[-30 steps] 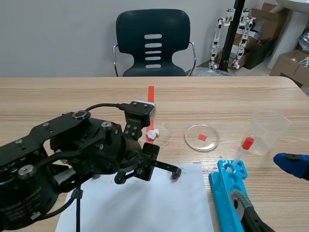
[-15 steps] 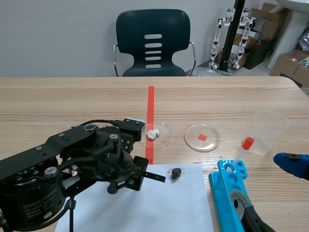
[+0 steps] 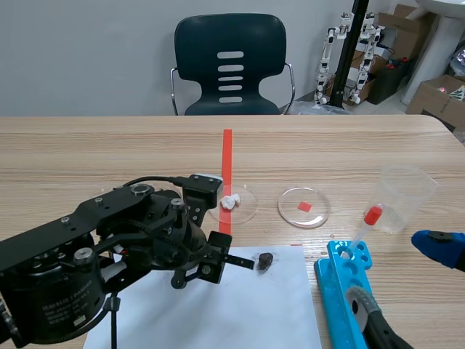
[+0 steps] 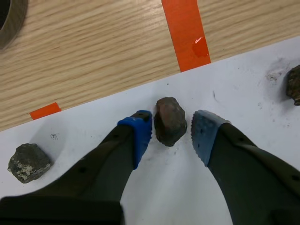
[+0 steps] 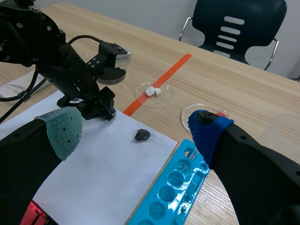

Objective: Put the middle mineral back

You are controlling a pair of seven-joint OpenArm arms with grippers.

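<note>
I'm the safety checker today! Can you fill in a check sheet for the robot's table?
Surface: wooden table, with white paper and orange tape on it.
Job's things: middle mineral on the paper, grey mineral and dark mineral either side.
Clutter: dish with white bits, dish with red square, blue rack, dropper, plastic cup.
Grippers: left gripper open around the middle mineral; right gripper open, empty.
Cables: black cable on the left arm.
Surroundings: chair, cardboard boxes.
</note>
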